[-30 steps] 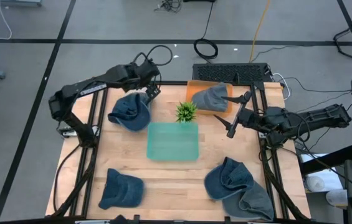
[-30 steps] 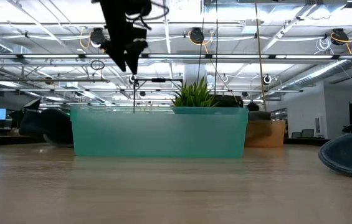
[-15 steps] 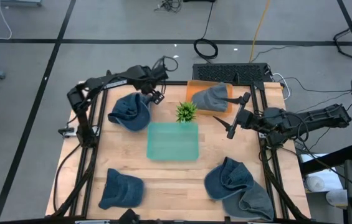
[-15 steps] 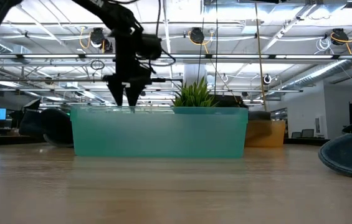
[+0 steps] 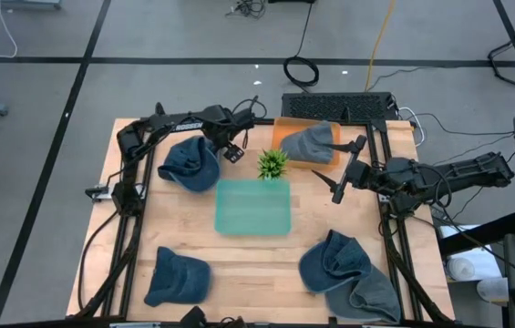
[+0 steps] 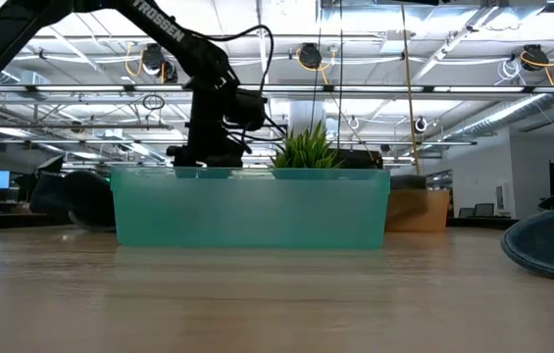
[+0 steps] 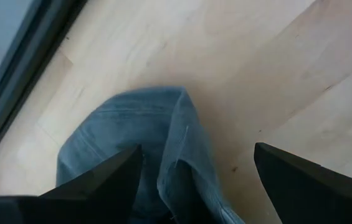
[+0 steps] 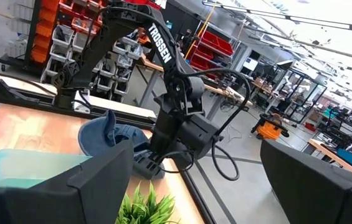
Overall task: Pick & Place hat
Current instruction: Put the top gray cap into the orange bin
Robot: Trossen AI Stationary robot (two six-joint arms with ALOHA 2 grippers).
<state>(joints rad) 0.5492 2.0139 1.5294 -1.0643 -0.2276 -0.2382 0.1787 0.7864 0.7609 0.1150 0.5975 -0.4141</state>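
At the near edge of the wooden table, seen from above, one blue denim hat lies toward seven o'clock and a pile of two more hats toward five o'clock. At the middle sits the translucent green bin, which in the low view fills the foreground as a teal wall. Just past the bin's far rim, at twelve o'clock, stands a small green plant. Toward three o'clock the right end effector hangs above the table beside the bin, its fingers spread and holding nothing. Toward ten o'clock lies the hat at issue, a dark blue denim hat, resting on the table just left of the bin's far left corner. The left end effector is low over this hat's right edge, between the hat and the plant; in its wrist view its two dark fingers stand spread on either side of a raised fold of the denim, with bare wood showing beyond, and no pinch on the cloth is seen. At the far edge, toward one o'clock, an orange tray carries a grey-blue hat. Beyond the table, a black box with a mesh top stands on the floor side.
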